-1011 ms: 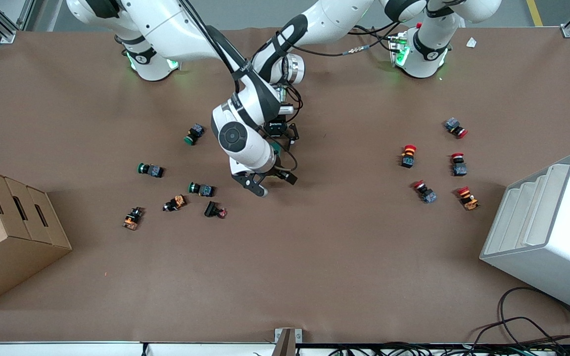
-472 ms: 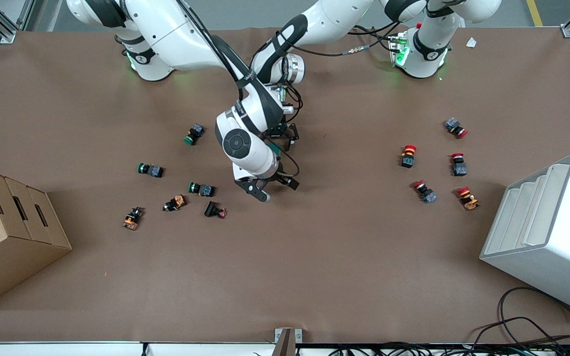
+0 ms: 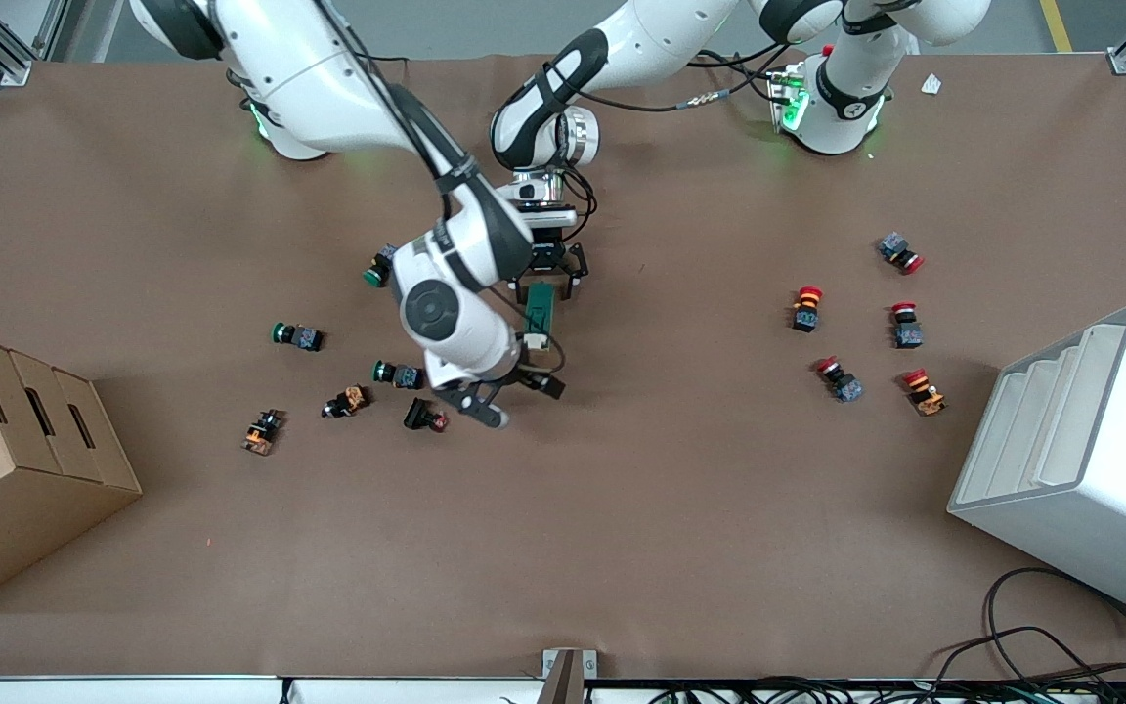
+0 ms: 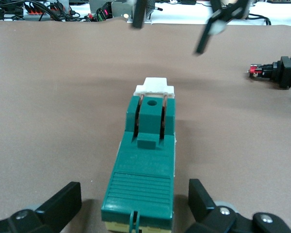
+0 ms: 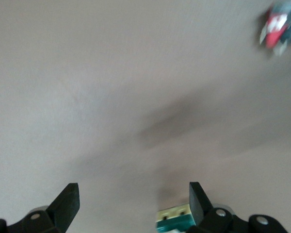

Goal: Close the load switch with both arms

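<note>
The load switch [image 3: 540, 311] is a dark green block lying on the brown table, its white lever end nearer to the front camera. My left gripper [image 3: 548, 282] is open and low over the switch's end toward the robots' bases. In the left wrist view the switch [image 4: 146, 145] lies between its fingers [image 4: 63, 201] with gaps on both sides. My right gripper [image 3: 516, 399] is open and empty, over the table just past the white end. In the right wrist view only the switch's end [image 5: 177, 219] shows beside one of its fingers [image 5: 199, 198].
Green-capped and orange push-buttons [image 3: 397, 374] and a black one [image 3: 424, 416] lie toward the right arm's end. Red-capped push-buttons [image 3: 805, 308] lie toward the left arm's end. A cardboard box [image 3: 16, 460] and a white bin [image 3: 1081, 460] stand at the table's ends.
My right arm has drawn back toward the front camera and the right arm's end, uncovering the load switch. My left gripper has stayed at the switch.
</note>
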Tool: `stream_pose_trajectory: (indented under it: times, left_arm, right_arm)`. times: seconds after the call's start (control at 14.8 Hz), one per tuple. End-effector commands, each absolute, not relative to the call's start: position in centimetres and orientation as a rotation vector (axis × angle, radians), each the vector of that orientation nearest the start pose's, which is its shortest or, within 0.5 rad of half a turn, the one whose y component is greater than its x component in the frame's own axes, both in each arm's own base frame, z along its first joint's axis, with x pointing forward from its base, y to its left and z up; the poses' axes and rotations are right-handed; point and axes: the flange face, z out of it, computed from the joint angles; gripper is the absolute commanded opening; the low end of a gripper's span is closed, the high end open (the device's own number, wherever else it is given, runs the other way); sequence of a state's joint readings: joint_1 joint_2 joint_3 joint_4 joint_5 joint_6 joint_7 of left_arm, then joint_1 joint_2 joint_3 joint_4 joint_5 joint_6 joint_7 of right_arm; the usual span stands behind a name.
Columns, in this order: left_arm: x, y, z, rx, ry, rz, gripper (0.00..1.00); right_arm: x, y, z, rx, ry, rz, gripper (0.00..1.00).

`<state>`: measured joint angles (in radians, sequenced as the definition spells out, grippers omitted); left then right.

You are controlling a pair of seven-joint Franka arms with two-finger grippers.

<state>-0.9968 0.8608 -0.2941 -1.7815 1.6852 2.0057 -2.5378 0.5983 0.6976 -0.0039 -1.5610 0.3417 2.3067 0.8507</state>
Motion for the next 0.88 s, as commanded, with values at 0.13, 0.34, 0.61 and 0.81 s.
stream_pose_trajectory:
  times: [0.13, 0.34, 0.61, 0.81]
  left_arm:
    - [24.5, -59.2, 10.6, -2.735, -0.05, -1.388, 0.98]
    - [26.0, -61.2, 14.8, -2.753, -0.131, -1.271, 0.98]
    - [29.7, -62.2, 22.5, -2.793, -0.209, -1.137, 0.99]
    - [33.5, -60.6, 29.7, -2.821, -0.16, -0.978, 0.99]
  right_arm:
    - [62.0, 29.4, 32.1, -2.975, 0.344, 0.207, 1.0]
    - [63.8, 21.4, 37.9, -3.081, 0.041, 0.152, 1.0]
    - [64.9, 10.8, 45.7, -3.119, -0.219, 0.242, 1.0]
    - [64.8, 4.9, 49.5, -3.104, -0.238, 0.331, 1.0]
